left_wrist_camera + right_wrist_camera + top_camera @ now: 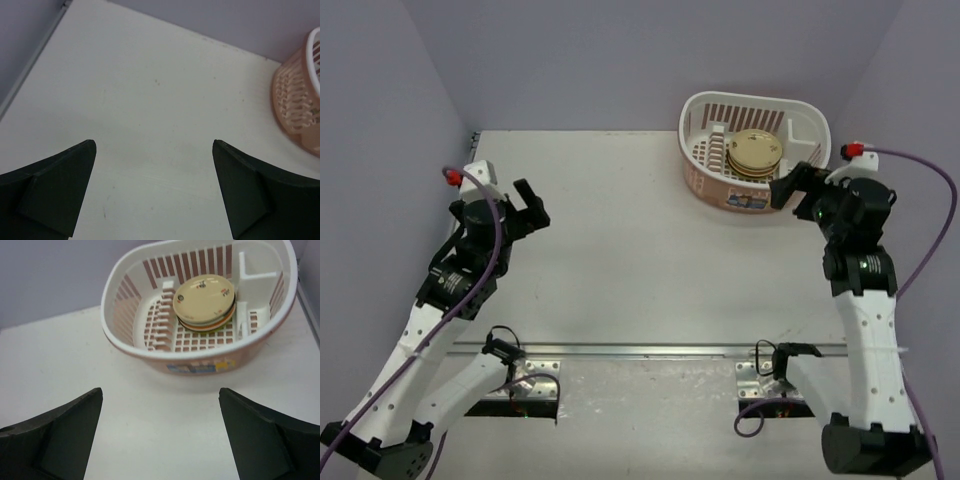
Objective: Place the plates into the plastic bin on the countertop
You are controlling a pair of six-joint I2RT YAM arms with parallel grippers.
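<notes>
My right gripper (160,392) stands wide open and holds nothing. The plastic bin (150,352) is near, straight in front of it, with its long side lying across my view. The plates (204,300) lie flat in one stack inside, a cream one on top. The left gripper (530,205) is also fully open and empty, well apart from the bin, so the right arm is nearer. I see no plate outside the bin on the pale countertop (640,230). Plain walls close it in.

Of the plates (204,300) stacked in the bin (150,354), only the top one shows whole; the rest are thin edges, uncountable. The label (200,367) on the bin's front is unreadable, and the left wrist view's edge cuts the bin off.
</notes>
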